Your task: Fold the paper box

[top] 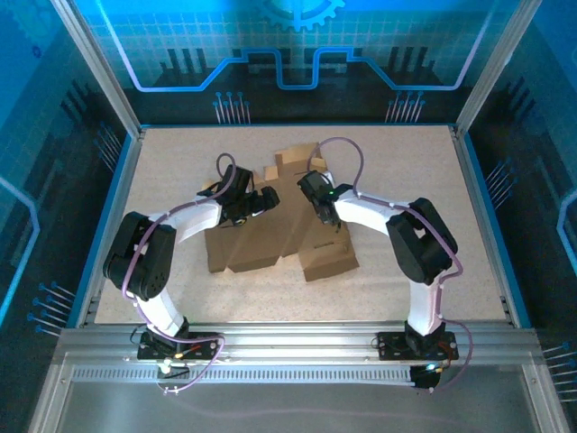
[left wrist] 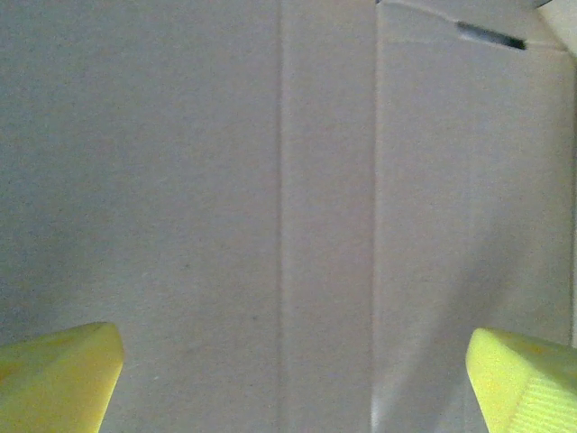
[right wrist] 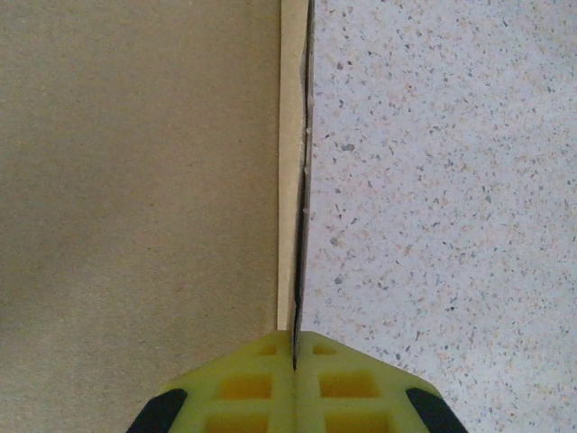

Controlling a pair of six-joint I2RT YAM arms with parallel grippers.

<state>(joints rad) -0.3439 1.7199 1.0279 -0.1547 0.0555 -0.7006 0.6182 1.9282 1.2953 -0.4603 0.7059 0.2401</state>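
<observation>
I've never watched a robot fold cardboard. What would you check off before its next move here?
1. Right gripper holding a flap of the paper box: ok, its jaws are shut on a thin cardboard edge.
2. Left gripper free to take a hold: ok, its fingers stand wide apart and grip nothing.
3. Cardboard under the left gripper: ok, creased panels lie right beneath it.
4. Box well inside the table: ok, it sits near the middle.
5. Arms apart from each other: ok, the top view shows a gap between the grippers.
6. Which flap should fold next: cannot tell.
</observation>
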